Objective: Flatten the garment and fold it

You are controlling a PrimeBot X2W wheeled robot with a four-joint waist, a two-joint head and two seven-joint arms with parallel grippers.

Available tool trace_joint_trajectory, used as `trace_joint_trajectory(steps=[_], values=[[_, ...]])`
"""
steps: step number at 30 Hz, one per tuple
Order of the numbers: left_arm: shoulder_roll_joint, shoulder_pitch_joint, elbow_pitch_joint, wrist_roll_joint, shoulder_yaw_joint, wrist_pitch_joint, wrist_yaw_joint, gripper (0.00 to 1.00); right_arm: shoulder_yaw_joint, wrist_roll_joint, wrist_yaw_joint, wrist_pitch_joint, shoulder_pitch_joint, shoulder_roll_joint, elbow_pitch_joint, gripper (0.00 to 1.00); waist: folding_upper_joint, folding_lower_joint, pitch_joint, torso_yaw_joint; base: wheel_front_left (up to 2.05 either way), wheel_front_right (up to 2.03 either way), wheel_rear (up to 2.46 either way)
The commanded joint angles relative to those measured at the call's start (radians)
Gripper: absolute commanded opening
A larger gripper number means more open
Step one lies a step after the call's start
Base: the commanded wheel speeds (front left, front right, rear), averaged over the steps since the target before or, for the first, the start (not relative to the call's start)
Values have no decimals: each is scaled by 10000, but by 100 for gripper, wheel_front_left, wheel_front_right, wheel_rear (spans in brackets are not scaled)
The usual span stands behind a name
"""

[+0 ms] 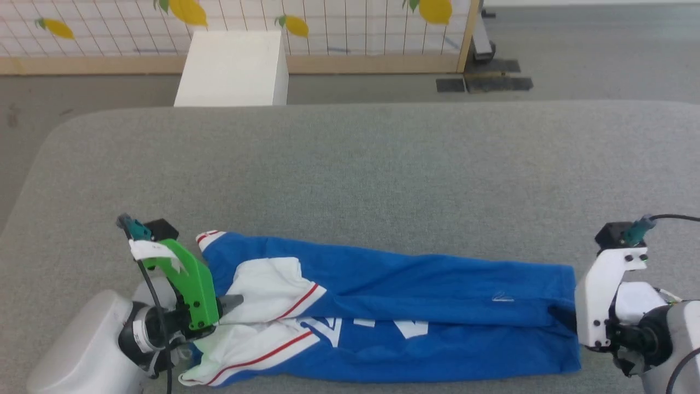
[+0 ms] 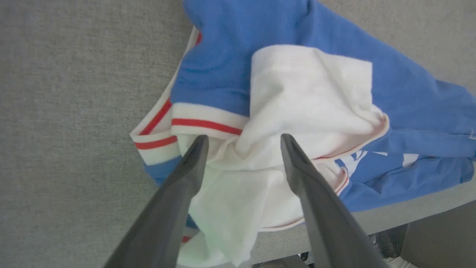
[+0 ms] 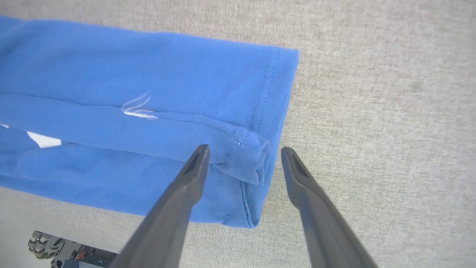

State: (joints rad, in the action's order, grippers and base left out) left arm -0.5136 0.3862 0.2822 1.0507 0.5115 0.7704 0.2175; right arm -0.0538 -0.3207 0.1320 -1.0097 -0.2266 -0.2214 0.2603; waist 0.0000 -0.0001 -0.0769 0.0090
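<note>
Along the near edge of the grey fabric-covered surface, the bright blue jersey T-shirt with white sleeves and red-striped trim is lying as a long folded band. The left gripper is hovering at the bunched sleeve and the right gripper at the hem corner, both with fingers spread, grasping nothing. Smoothing the sleeves first is looking wise. One seems to be overhanging the edge, so working toward the bare far side is looking safer.

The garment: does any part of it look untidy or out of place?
Yes. On the garment, the white sleeves at its left end lie bunched and creased, not flat, and the hem corner at its right end is rolled over.
</note>
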Motion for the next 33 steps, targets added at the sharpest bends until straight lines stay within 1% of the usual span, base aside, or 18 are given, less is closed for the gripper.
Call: trace_joint_trajectory(steps=[1,6,8,10,12,17,19,22,25,27,33], values=[[-123,174,-124,115,-118,0,83,100,-110,-147,-13,92,-168,-26,-129,100,0,1,318,-5,0,0,0],[-233,327,-480,219,-451,-105,306,100,-651,-397,-13,300,-255,67,-521,100,0,1,637,27,0,0,0],[-221,375,-632,292,-719,-392,341,100,-860,-455,-13,419,-277,130,-706,100,0,1,756,27,0,0,0],[-195,405,-797,325,-990,-811,282,100,-1128,-541,-13,628,-282,217,-876,100,0,1,842,36,0,0,0],[-119,406,-946,339,-1355,-1510,109,100,-1336,-616,-13,984,-285,278,-1059,100,0,1,955,37,0,0,0],[-100,279,-1220,-91,-2054,-3649,-602,100,-1719,-685,-13,1895,-115,330,-1350,100,0,1,1091,31,0,0,0],[-107,186,-1284,-419,-2184,-4547,-931,100,-1820,-730,-13,2222,16,309,-1374,100,0,1,1103,40,0,0,0],[-39,-42,-1256,-854,-2316,-5790,-1308,100,-1823,-790,-13,2663,244,233,-1319,100,0,1,1136,45,0,0,0],[130,-361,-1195,-1271,-2437,-7074,-1539,100,-1785,-861,-13,2964,475,166,-1175,100,0,1,1152,45,0,0,0],[190,-621,-1138,-1594,-2393,-7750,-1649,100,-1773,-874,-13,3051,618,148,-1037,100,0,1,1139,45,0,0,0],[501,-1300,-1011,-2061,-2449,-9342,-1765,100,-1761,-858,-13,3011,909,138,-766,100,0,1,993,76,0,0,0]])
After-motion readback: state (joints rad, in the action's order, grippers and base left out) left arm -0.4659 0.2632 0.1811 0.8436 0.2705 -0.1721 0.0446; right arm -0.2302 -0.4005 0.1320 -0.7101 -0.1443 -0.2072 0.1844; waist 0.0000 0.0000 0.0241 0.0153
